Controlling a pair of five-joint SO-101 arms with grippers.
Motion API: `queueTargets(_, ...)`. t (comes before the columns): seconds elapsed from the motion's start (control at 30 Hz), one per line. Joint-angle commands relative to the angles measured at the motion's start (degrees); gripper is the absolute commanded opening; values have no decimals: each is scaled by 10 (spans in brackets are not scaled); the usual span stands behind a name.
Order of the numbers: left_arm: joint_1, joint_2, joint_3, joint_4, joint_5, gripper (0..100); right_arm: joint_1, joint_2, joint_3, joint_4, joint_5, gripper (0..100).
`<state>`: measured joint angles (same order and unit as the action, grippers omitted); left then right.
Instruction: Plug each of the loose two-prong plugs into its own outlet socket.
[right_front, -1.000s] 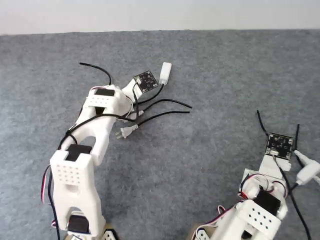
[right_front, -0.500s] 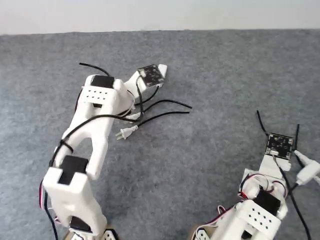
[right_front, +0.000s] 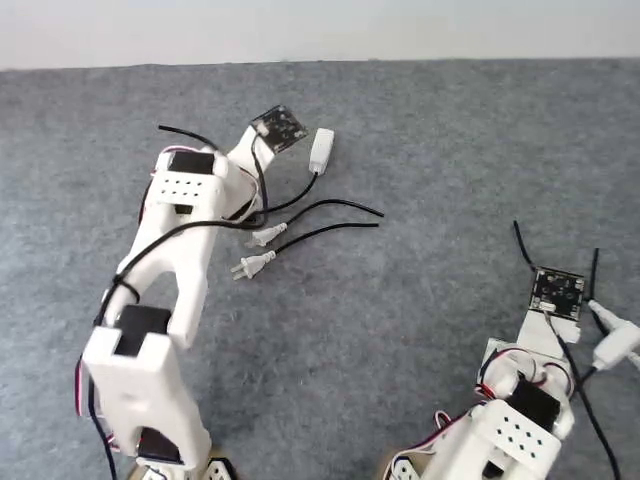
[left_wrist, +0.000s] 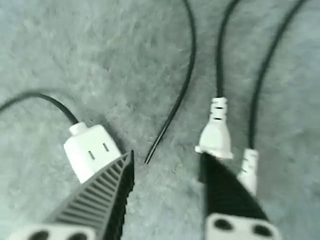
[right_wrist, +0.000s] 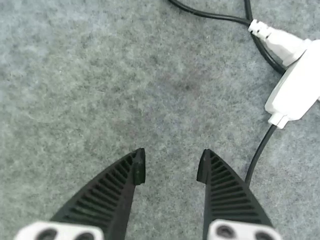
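L gripper (left_wrist: 166, 156) open wide, holding nothing, tips between loose socket (left_wrist: 92, 152) & a plug (left_wrist: 216, 137); 2nd plug (left_wrist: 248, 167) alongside, toward table's (right_front: 420, 200) near edge. R gripper (right_wrist: 172, 152) open, empty, near plugged pair (right_wrist: 296, 85) at right edge.

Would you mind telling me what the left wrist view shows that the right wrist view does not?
Left wrist view: a loose socket with two empty slots, two unplugged plugs and a black cable end. Right wrist view: a white plug that looks already joined to a second socket. Both: grey carpet and an open gripper, the left gripper in one, the right gripper in the other.
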<state>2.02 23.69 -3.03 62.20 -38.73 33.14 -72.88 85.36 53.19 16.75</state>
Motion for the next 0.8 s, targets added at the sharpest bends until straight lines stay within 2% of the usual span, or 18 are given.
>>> queueTargets(0.0, -5, 31, -18, -47, -8, 235, -5, -7, -5, -11, 8, 180)
queueTargets(0.23, -2, 85, -19, -171, -15, 174, -5, -7, -5, -11, 8, 180)
queueTargets(0.67, 13, 137, -33, -175, -15, 18, -5, -7, -5, -10, 8, 180)
queueTargets(0.77, 12, 144, -36, -174, -15, 13, -5, -7, -5, -10, 8, 180)
